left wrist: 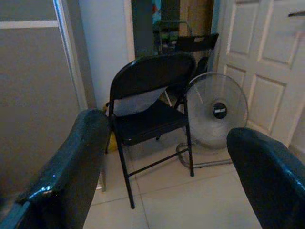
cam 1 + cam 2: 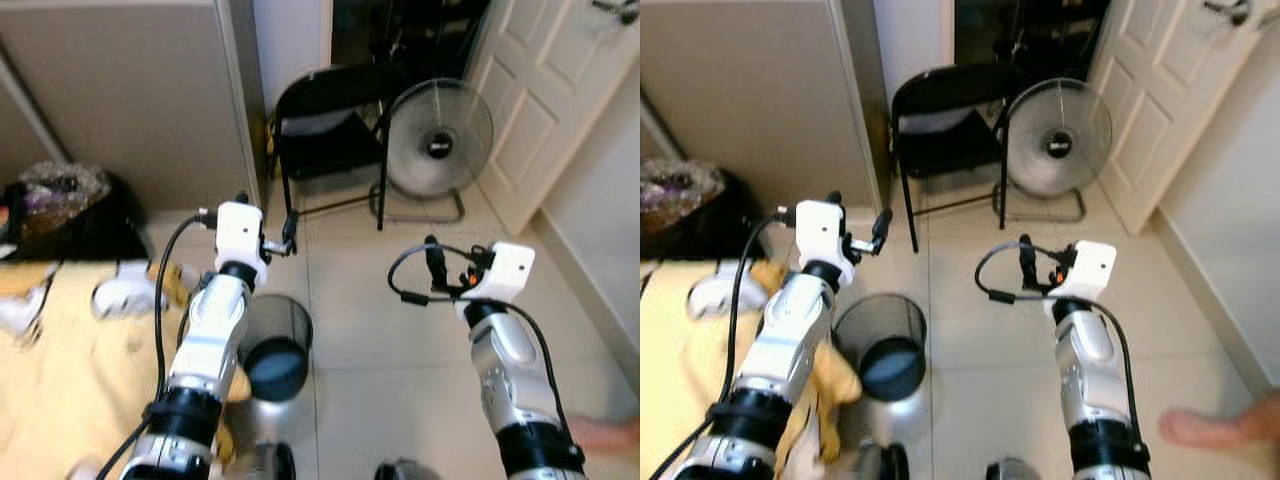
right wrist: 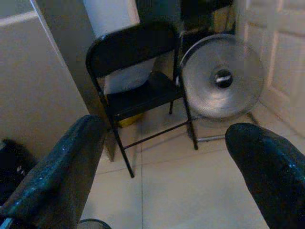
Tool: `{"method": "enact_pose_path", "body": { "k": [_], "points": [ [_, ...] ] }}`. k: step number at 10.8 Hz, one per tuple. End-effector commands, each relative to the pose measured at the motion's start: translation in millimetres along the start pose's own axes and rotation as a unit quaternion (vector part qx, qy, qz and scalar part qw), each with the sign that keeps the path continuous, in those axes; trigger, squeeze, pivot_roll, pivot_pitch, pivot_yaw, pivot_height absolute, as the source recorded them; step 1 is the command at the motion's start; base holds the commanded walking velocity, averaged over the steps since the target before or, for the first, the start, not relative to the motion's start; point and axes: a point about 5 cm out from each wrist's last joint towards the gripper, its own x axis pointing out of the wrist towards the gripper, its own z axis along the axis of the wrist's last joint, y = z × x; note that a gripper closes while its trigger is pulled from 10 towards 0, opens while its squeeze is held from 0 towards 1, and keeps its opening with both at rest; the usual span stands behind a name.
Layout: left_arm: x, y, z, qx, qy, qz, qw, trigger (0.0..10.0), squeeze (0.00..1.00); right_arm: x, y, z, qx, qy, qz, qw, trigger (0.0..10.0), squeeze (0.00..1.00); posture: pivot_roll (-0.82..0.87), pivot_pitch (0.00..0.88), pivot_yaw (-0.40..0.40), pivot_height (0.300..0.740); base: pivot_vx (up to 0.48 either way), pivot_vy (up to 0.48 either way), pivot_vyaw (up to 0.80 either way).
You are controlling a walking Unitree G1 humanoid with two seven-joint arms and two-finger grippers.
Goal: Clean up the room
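Observation:
A round black mesh waste bin [image 2: 276, 345] stands on the tiled floor just right of my left forearm. Beside it, under that arm, lies a crumpled yellow cloth [image 2: 832, 388]. White printed shapes show on the yellow cover at the left. My left gripper [image 2: 268, 222] is raised above the bin and is open, its fingers [image 1: 81, 157] wide apart with nothing between them. My right gripper [image 2: 455, 262] is held up over bare tiles, also open and holding nothing, as its fingertips [image 3: 71, 152] show.
A black folding chair [image 2: 330, 130] and a floor fan [image 2: 440, 135] stand ahead by a wall corner. A white panelled door [image 2: 545, 100] is at the right. A dark bag [image 2: 70, 215] sits at the far left. A person's hand [image 2: 1225, 425] shows at the lower right.

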Motion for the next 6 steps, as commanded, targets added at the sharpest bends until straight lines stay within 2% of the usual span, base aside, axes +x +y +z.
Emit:
{"method": "enact_pose_path", "body": {
  "k": [1, 6],
  "points": [
    [3.1, -0.4, 5.1, 0.007, -0.007, 0.002, 1.000, 10.0, 0.00, -0.1, -0.5, 0.9, 0.001, -0.002, -0.004, 1.000, 10.0, 0.00, -0.15, 0.000, 0.037, 0.740, -0.319, 0.000, 0.00],
    [3.7, -3.7, 6.9, 0.010, -0.015, -0.006, 1.000, 10.0, 0.00, 0.5, 2.4, 0.1, 0.002, -0.003, 0.003, 1.000, 10.0, 0.00, -0.15, 0.000, 0.039, 0.740, -0.322, 0.000, 0.00]
  ]
}}
